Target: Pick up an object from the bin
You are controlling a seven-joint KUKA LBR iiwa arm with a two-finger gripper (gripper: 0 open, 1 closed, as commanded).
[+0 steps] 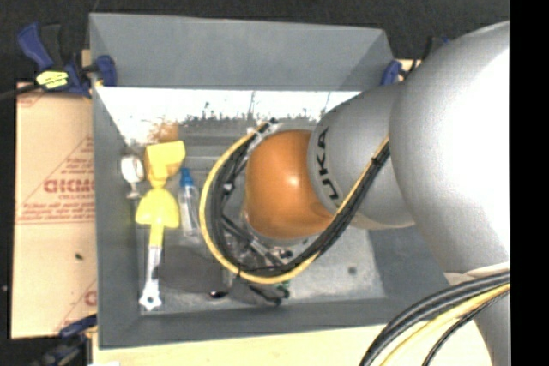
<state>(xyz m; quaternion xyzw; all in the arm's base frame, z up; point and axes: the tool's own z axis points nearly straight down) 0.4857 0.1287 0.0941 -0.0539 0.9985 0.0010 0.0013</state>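
Pincer (257,274) hangs low over the floor of the bin (240,56), under the orange cover (279,184) and the loop of cables (214,210). These hide its tip, so I cannot tell whether it is open or shut, nor whether it has hold of anything.

Nothing lies plainly under it. Nearest, just to the view's left of it and a little toward the front wall, is a small dark bit (219,294), too small to identify. Further left of the pincer lies a clear tube (186,201) with a blue cap, set front to back. Beyond that is a yellow wedge (159,210) with a white rod (152,270) running from it toward the front. Behind these sit a yellow block (165,157) and a white disc (131,169). All are bunched near the left wall, apart from the pincer.

The step in hand seems to be settling on a thing to take. To do it well, the pincer likely needs to shift left until it is squarely above one item. The tube looks the best choice, being the nearest sizeable thing and slim. The grip should go across its narrow width at mid-body so it does not tip. The wedge lies just beside the tube, so a descent too far left risks nudging both.
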